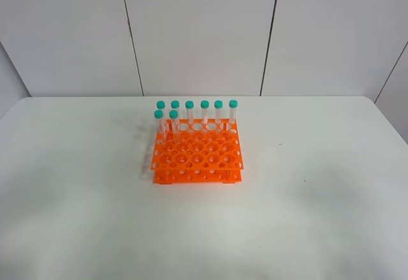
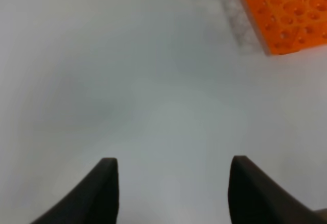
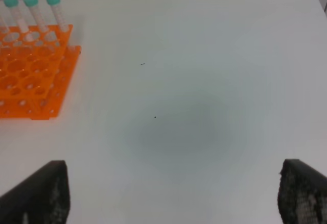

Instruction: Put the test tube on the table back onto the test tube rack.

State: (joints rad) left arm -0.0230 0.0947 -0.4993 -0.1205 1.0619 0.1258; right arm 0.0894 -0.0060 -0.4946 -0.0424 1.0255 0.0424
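The orange test tube rack (image 1: 197, 155) stands on the white table (image 1: 319, 203), a little left of centre. Several clear tubes with teal caps (image 1: 204, 113) stand upright in its back rows. No test tube lying on the table shows in any view. Neither arm shows in the exterior high view. My left gripper (image 2: 171, 160) is open and empty above bare table, with a corner of the rack (image 2: 286, 15) ahead of it. My right gripper (image 3: 173, 166) is wide open and empty above bare table, with the rack (image 3: 30, 76) and three capped tubes (image 3: 31, 10) off to one side.
A white panelled wall (image 1: 204, 31) stands behind the table's far edge. Two small dark specks (image 3: 155, 116) mark the tabletop right of the rack.
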